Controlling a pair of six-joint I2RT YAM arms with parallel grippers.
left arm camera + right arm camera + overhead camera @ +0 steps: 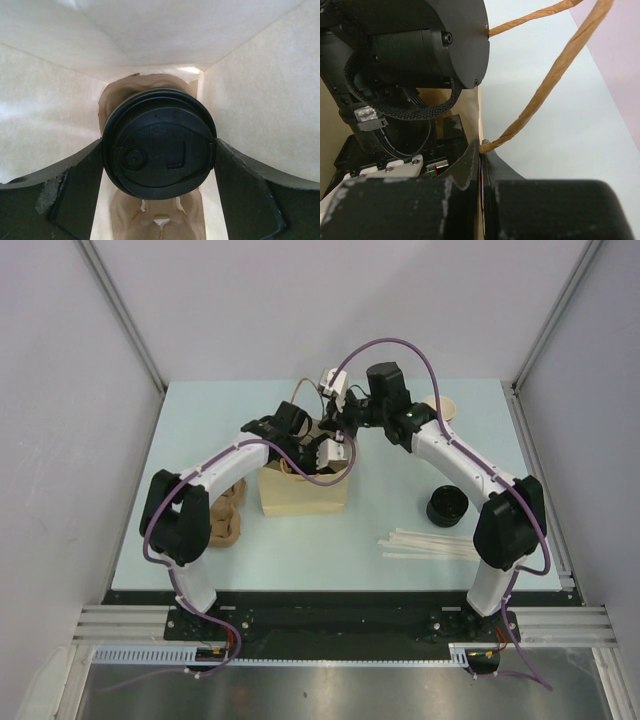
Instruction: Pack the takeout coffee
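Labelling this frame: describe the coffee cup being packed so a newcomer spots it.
Find the brown paper bag standing mid-table. Inside it, the left gripper holds the coffee cup by its sides. Unlike the loose black lids on the table to the right, its lid caps a cup down in the bag.

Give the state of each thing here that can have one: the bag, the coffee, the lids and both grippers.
bag: upright, open at the top, rim pinched.
coffee: lid on, inside the bag, gripped on both sides.
left gripper: shut on the coffee, down in the bag.
right gripper: shut on the bag's rim, beside the handle.
lids: stacked on the table, outside the bag.
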